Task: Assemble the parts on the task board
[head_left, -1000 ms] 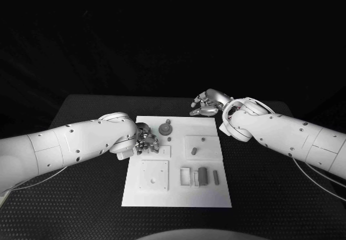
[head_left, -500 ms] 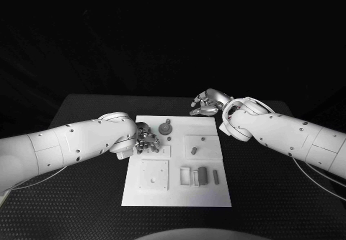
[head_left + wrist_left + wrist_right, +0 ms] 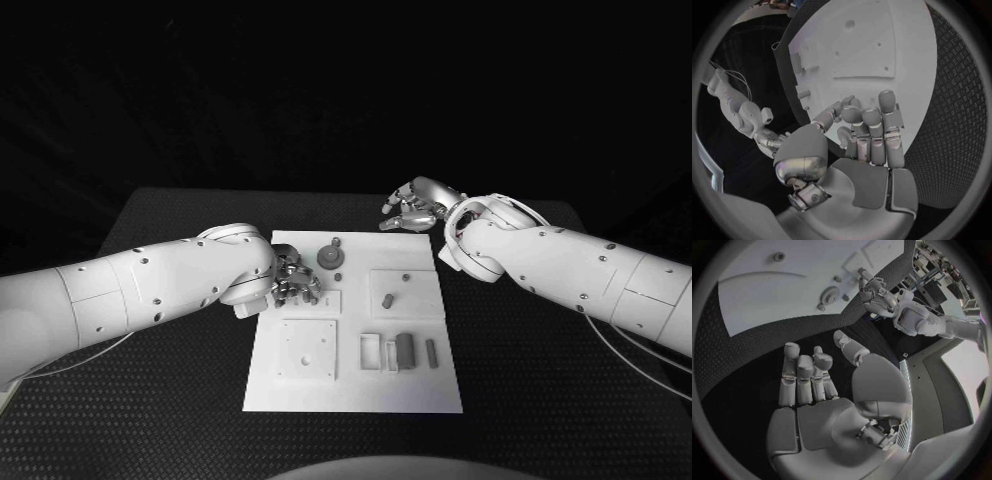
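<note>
Task board (image 3: 355, 390) w/ L hand (image 3: 293, 283) fingers (image 3: 871, 131) curled at its edge, grasp unclear; R hand (image 3: 414, 208) fingers (image 3: 798, 377) loosely spread, empty.

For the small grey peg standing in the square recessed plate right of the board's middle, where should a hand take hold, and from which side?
Probably by its upper end, pinched from above. The small grey peg appears to stand upright in its square recessed plate on the white task board, so only the top and sides are free. The right hand, open beyond the board's far edge, seems the less obstructed choice; the left hand hovers over the board's left side.

The black table (image 3: 577, 390), seemingly mesh-textured, carries the white task board (image 3: 281, 392) at its middle.
</note>
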Motion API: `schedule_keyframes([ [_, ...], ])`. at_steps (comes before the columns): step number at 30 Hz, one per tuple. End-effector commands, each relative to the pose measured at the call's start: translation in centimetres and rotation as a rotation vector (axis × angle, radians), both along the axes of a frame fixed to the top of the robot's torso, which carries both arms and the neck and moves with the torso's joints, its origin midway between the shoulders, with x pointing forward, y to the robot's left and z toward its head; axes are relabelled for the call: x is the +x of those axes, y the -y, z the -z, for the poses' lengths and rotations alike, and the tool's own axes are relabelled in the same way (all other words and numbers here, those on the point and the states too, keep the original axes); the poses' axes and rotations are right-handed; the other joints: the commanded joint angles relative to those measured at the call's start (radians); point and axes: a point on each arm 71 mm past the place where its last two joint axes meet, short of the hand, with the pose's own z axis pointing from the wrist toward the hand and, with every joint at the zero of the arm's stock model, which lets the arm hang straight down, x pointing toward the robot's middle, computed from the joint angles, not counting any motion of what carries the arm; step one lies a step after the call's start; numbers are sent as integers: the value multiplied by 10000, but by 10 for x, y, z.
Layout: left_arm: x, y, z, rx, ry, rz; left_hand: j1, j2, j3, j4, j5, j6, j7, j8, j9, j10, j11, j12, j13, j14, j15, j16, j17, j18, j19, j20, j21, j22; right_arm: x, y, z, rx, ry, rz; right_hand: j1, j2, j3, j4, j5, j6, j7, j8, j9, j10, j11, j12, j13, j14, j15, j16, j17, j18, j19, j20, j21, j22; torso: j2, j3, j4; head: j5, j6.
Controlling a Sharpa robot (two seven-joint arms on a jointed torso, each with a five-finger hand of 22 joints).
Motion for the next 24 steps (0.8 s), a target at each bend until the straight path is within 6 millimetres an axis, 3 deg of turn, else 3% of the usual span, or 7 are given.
schedule_keyframes([
  [1, -1, 3, 1, 40, -66, 192, 60, -64, -19, 10, -54, 754, -148, -36, 13, -67, -12, 71, -13, -32, 55, 48, -23, 92, 40, -49, -45, 52, 0, -1, 1, -23, -62, -105, 3, 90, -29, 15, -6, 11, 40, -10, -15, -87, 9, -27, -10, -33, -40, -46, -13, 148, -45, 22, -42, 11, 3, 1, -2, -14, -8],
  [24, 0, 2, 0, 379, 98, 360, 222, -119, -21, -62, -68, 770, -144, -88, 47, -87, -8, 93, -49, -65, 51, 110, -114, 77, 46, -45, -82, 71, -1, -1, 1, -14, -74, -120, -2, 96, -35, 11, -6, 12, 40, -9, -16, -92, 9, -25, -17, -38, -40, -46, -17, 148, -49, 25, -47, 15, -4, -9, 10, -50, -45],
])
